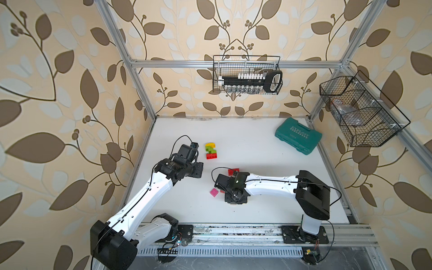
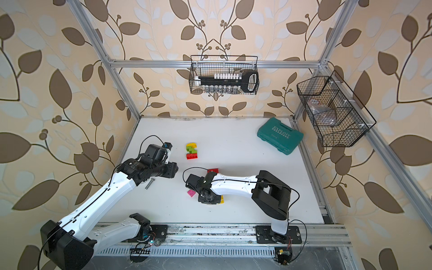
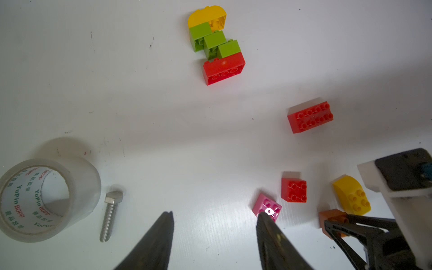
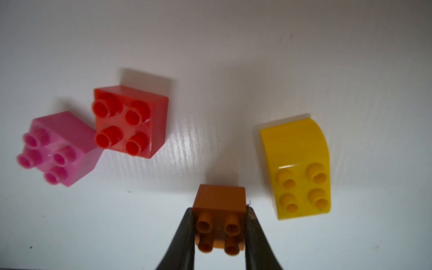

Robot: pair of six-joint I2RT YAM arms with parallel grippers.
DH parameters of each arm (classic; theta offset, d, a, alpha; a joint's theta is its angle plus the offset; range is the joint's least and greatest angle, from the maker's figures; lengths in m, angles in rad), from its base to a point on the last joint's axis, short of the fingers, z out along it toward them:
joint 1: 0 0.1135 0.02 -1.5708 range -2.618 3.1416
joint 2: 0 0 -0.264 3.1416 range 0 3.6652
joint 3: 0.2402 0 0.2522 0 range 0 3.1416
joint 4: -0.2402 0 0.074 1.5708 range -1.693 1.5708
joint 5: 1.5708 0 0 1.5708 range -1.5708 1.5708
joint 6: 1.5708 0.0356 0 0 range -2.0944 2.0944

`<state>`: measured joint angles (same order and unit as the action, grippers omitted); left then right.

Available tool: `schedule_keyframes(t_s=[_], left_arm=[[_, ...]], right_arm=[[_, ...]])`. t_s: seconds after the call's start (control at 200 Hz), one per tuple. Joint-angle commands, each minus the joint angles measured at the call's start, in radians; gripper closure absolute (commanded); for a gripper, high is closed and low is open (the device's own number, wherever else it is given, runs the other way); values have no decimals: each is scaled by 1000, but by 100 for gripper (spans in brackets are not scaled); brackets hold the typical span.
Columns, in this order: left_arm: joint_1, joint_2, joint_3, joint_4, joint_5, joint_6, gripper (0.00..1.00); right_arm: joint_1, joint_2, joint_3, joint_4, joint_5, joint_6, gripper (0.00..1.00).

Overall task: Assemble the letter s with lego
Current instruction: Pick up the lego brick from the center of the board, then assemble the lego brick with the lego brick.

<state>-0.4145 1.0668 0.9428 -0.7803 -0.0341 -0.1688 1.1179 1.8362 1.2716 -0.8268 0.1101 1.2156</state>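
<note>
Every brick (image 4: pixel 219 197) glossy smooth plastic; shiny threaded metal bolt (image 3: pixel 109 215); clear glossy tape roll (image 3: pixel 77 187); matt white scuffed tabletop (image 3: pixel 140 117); teal plastic case (image 1: pixel 298 135); black wire baskets (image 1: pixel 246 74).

Beige wallpaper (image 1: pixel 70 70) printed with brown and pale leaves covers the walls behind a bare aluminium frame (image 1: pixel 177 63), with one black wire basket (image 1: pixel 217 85) on its back rail, another wire basket (image 1: pixel 374 133) at its side, above a scuffed white counter (image 1: pixel 245 145).

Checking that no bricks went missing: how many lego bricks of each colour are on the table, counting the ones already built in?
red bricks: 3
lime green bricks: 3
yellow bricks: 2
pink brick: 1
brown brick: 1, gripped by the right tool
Total: 10
</note>
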Motion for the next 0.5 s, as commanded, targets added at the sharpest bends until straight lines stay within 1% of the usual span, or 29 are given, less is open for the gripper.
schedule_keyframes(t_s=[0.0,0.105,0.245,0.405,0.49,0.495], left_arm=[[17,-7,-7,19,-3,-17,41],[23,4,-8,17,-4,-17,41],[27,15,-9,18,-9,-18,41],[34,29,-8,19,-11,-18,41],[39,35,-8,21,-12,-17,41],[39,36,-7,20,-13,-17,41]], right_arm=[[-89,-53,112,-117,-19,-145,97],[-192,-29,207,-200,-48,-274,100],[-312,49,340,-274,-75,-421,100],[-404,181,488,-324,-118,-530,100],[-408,246,553,-350,-134,-564,100],[-419,249,556,-351,-135,-565,100]])
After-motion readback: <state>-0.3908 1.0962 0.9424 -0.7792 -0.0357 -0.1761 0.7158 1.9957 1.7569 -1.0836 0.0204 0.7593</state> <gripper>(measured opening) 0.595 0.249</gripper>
